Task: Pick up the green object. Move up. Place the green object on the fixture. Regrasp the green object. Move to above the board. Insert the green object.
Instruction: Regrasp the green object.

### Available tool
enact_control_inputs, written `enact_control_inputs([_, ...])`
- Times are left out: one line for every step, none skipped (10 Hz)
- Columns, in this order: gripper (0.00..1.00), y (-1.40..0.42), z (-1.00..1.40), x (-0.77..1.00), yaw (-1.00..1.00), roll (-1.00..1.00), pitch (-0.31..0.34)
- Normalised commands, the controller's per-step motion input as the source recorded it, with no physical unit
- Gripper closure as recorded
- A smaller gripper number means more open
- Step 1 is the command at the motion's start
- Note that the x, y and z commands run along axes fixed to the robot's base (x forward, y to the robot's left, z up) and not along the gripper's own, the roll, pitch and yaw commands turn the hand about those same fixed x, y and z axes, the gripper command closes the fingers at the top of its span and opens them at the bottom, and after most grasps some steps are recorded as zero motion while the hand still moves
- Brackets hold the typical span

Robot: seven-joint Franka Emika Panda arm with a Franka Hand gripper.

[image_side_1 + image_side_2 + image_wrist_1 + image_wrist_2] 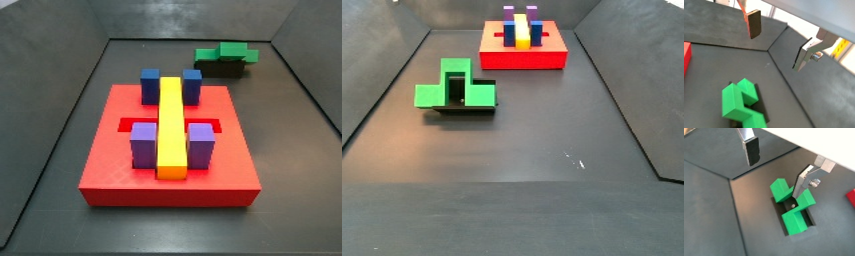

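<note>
The claw [777, 163] was wide open and held nothing. The green piece [791, 203] sat below it on the dark fixture [469, 103]. To grab it again well, the claw should drop straight down, fingers on both sides.

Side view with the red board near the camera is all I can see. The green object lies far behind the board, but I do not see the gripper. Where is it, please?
Observer: The gripper hangs above the green object; both wrist views look down on the piece.
Operator: Does it hold something?
Observer: No. The jaws stand open, and only the floor shows between the fingers.
Operator: Is the green object on the floor?
Observer: No. In a side view from the opposite end, it rests on the fixture, whose dark body shows under and beside it, well apart from the board.
</note>
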Motion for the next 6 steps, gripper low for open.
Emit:
enact_control_inputs([0.0,-0.12,0.04,0.29,0.32,0.78,0.329])
enact_control_inputs([0.0,-0.13,0.06,0.32,0.31,0.76,0.323])
enact_control_inputs([0.0,-0.15,0.03,0.36,0.29,0.69,0.274])
enact_control_inputs([0.0,-0.17,0.0,0.48,0.21,0.59,0.154])
enact_control_inputs([0.0,-0.13,-0.14,0.58,0.08,0.38,0.0])
enact_control_inputs([0.0,-0.02,-0.22,0.57,0.0,0.18,-0.134])
